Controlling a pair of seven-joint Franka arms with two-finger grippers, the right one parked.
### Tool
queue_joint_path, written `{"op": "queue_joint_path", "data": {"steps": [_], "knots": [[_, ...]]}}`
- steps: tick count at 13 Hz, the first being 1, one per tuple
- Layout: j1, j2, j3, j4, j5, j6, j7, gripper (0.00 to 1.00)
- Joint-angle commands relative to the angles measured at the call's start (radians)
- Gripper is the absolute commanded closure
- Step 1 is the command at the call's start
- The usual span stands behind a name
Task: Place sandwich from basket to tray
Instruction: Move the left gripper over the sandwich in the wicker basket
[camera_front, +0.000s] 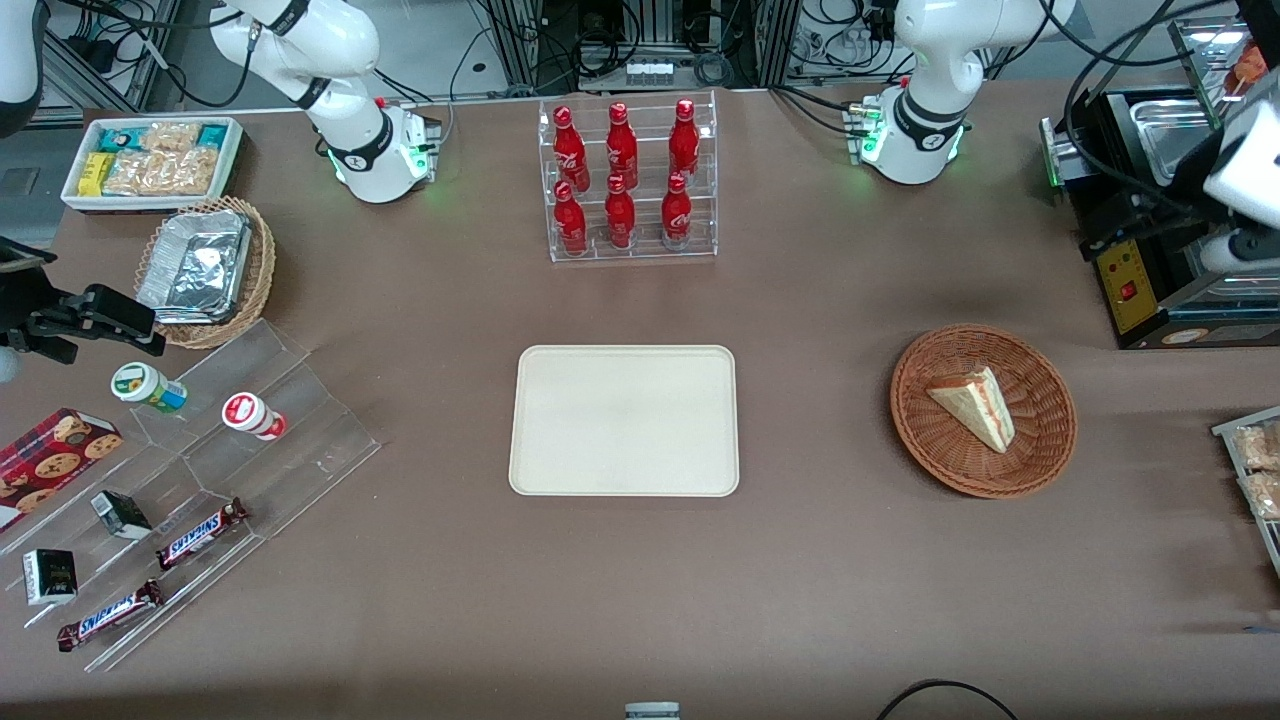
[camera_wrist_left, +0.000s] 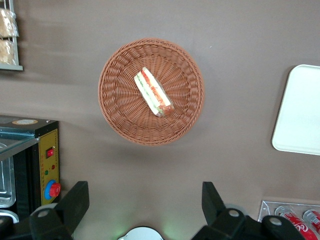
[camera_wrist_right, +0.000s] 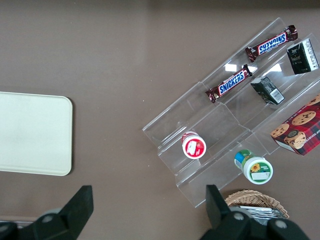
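Cream bread wedge w/ red and green filling, the sandwich (camera_front: 975, 405) lies in the reddish-brown wicker basket (camera_front: 1040, 440), roughly central, touching the weave only. In the wrist view its layered edge faces up toward the camera (camera_wrist_left: 153, 92); the front view shows mostly the pale bread face. Basket (camera_wrist_left: 120, 115) sits toward the working arm's end of the table; the cream tray (camera_front: 625, 420) is well apart from it, mid-table and bare.

The left gripper (camera_wrist_left: 142, 200) hangs high above the table beside the basket, jaws spread wide, holding nothing; the wrist view shows its fingers (camera_wrist_left: 75, 200), and the front view catches it by the oven.

Step in hand: approach, nothing grasped yet. Next move likely calls for centring over the sandwich, turning the wrist so the fingers straddle the wedge's narrow thickness, then descending w/o catching the rim.

Rack of red cola bottles (camera_front: 625, 180) stands farther from the front camera than the tray.
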Motion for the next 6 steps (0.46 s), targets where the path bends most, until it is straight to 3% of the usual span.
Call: {"op": "queue_joint_path", "data": {"steps": [1,6], "knots": [[0.021,0.089,-0.004,0.028,0.027,0.015,-0.013,0.0],[0.038,0.16,-0.004,-0.108,0.029,0.215,-0.232,0.0]]}}
